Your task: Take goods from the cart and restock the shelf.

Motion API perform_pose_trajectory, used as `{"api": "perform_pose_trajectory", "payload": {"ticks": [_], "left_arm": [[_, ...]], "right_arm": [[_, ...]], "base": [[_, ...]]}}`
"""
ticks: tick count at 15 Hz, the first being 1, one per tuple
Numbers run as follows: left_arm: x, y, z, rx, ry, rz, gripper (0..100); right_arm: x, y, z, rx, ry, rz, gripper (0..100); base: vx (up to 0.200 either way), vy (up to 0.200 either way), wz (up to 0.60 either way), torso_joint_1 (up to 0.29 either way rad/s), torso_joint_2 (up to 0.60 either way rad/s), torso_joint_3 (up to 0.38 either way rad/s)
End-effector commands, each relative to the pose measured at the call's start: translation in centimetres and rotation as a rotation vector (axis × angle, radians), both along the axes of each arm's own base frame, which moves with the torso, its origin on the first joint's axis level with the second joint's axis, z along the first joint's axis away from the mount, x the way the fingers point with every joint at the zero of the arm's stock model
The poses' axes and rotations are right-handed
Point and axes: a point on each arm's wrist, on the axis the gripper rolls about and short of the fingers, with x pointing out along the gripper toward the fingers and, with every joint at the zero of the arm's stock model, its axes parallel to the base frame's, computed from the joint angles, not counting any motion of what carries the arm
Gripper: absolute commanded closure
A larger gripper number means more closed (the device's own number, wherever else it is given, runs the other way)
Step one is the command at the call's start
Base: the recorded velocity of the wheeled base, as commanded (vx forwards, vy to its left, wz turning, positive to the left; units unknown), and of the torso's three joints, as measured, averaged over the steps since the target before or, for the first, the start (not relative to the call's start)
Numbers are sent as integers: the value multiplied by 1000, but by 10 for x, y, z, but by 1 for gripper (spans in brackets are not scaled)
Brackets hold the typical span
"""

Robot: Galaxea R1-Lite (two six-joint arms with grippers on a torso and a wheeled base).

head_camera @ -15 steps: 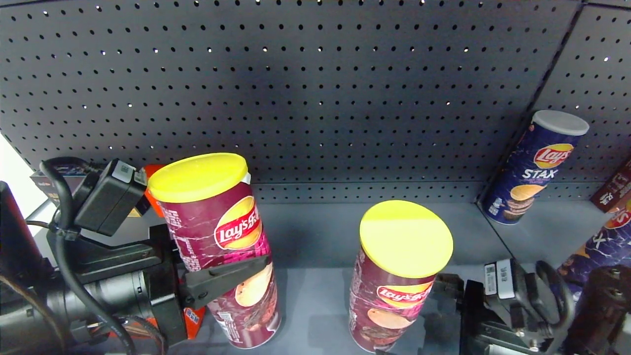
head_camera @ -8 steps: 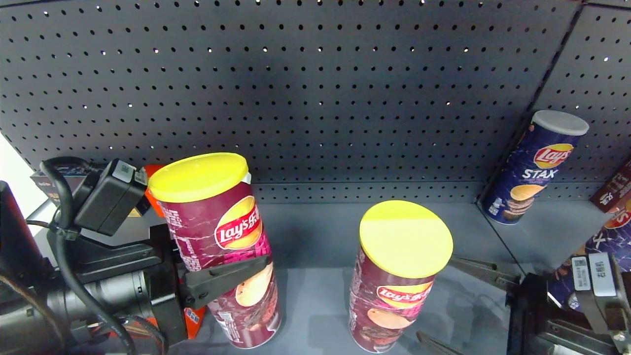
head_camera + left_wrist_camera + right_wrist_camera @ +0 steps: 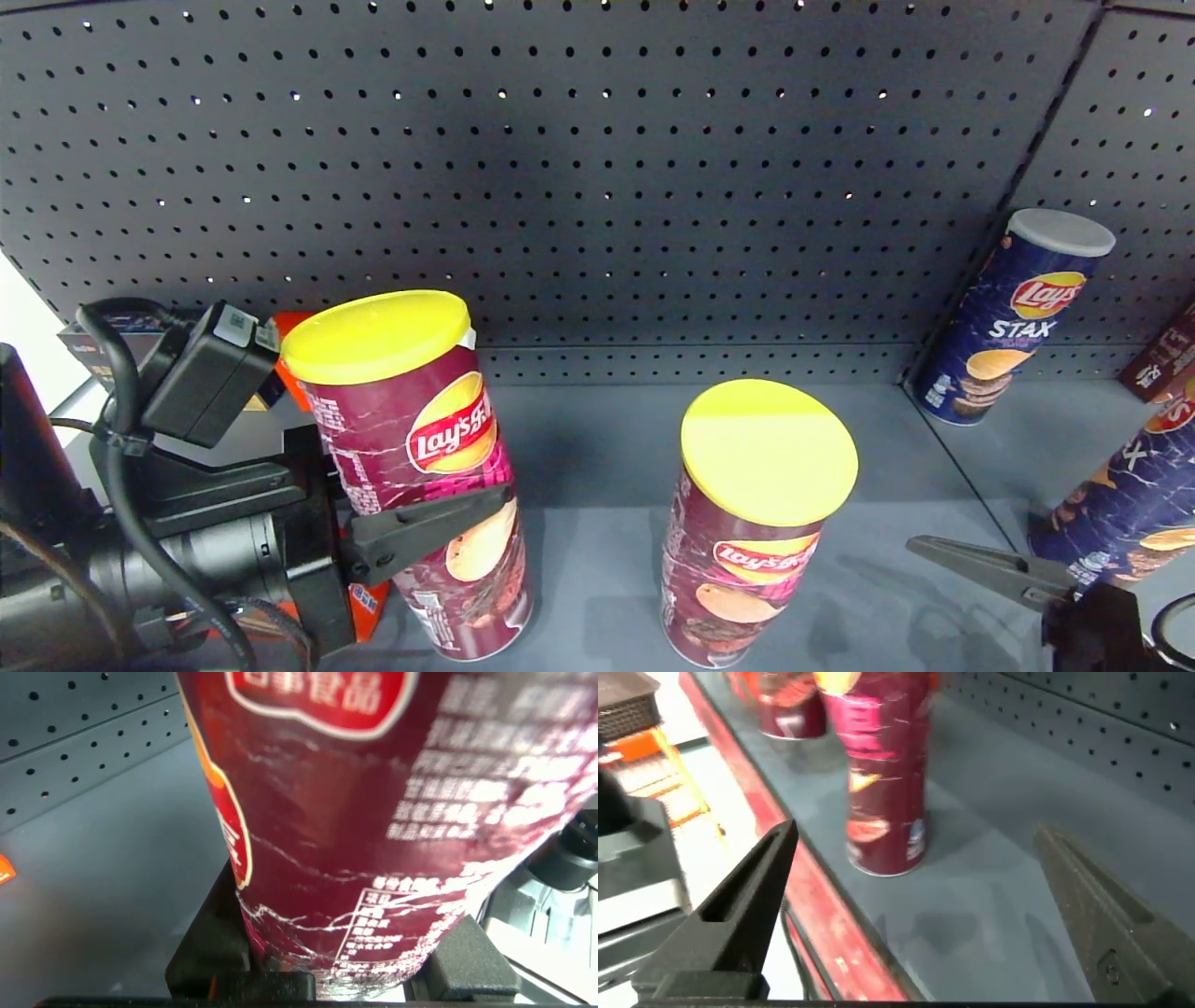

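One maroon can (image 3: 747,541) stands upright and free on the shelf (image 3: 597,439), just ahead of the right gripper (image 3: 915,838), whose fingers are spread wide and touch nothing; that placement looks done. The left gripper (image 3: 425,532) is clamped around a second maroon can (image 3: 411,448), slightly tilted at the shelf's front. That one likely awaits setting down and release.

Held can (image 3: 411,448) sits between the left gripper (image 3: 439,527) fingers. Second can (image 3: 752,560) stands on the shelf (image 3: 597,467) to that gripper's right, just ahead of the right gripper (image 3: 915,838), not touching.
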Motion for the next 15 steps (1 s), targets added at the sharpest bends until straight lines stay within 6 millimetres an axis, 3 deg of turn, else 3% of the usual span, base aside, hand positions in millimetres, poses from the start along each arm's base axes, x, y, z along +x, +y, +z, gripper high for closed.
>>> {"api": "perform_pose_trajectory", "payload": {"ticks": [1, 10, 15], "left_arm": [[0, 0, 0, 0, 2, 0, 100], [0, -1, -1, 21, -22, -1, 100], [-4, -6, -1, 25, -27, -3, 100]], "right_arm": [[-12, -10, 6, 31, -29, 14, 0], [-60, -62, -16, -39, 32, 4, 0], [-72, -77, -29, -46, 41, -32, 0]], "base": [[0, 0, 0, 0, 0, 0], [0, 0, 0, 0, 0, 0], [0, 0, 0, 0, 0, 0]]}}
